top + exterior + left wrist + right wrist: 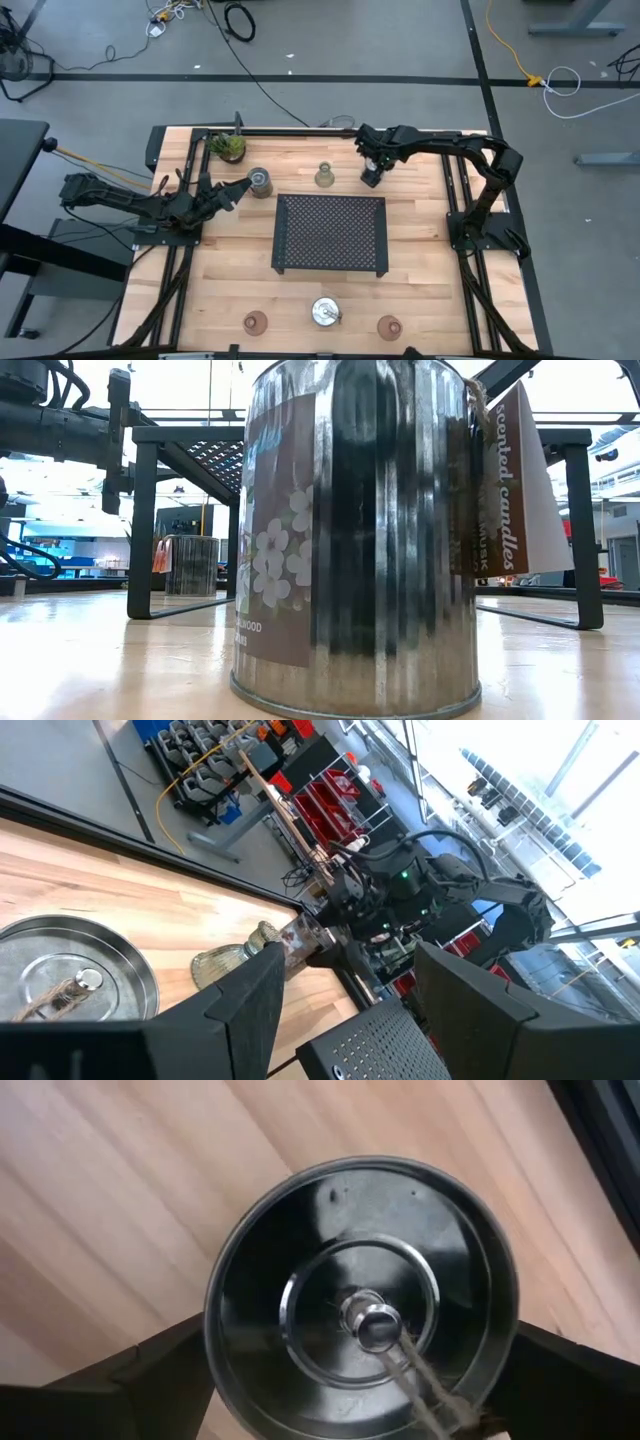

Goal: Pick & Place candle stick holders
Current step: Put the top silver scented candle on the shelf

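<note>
Nearest the low camera, filling the centre of its frame, stands a silver tin holder [355, 540] with a flowered label and a paper tag on twine; in the high view this is the cup at bottom centre [324, 312], flanked by two reddish-brown glass holders [255, 322] [388, 325]. Mid-frame lies the black mesh tray [331, 234]. Above it stand an olive-green glass holder [324, 177] and a second silver cup [260, 182], the latter just beside the left gripper [238, 189], whose fingers [250, 1000] are partly open and empty. The right gripper [350, 1380], upper centre-right in the high view, straddles the third silver cup [362, 1295]; whether it grips cannot be told. The tins look light, rigid and smooth, best taken across the wall; the glass ones seem fragile and slippery. A plant [229, 147] sits at upper left. The surface is pale wooden planking [420, 270]; beyond are grey floor, cables and shelving.
</note>
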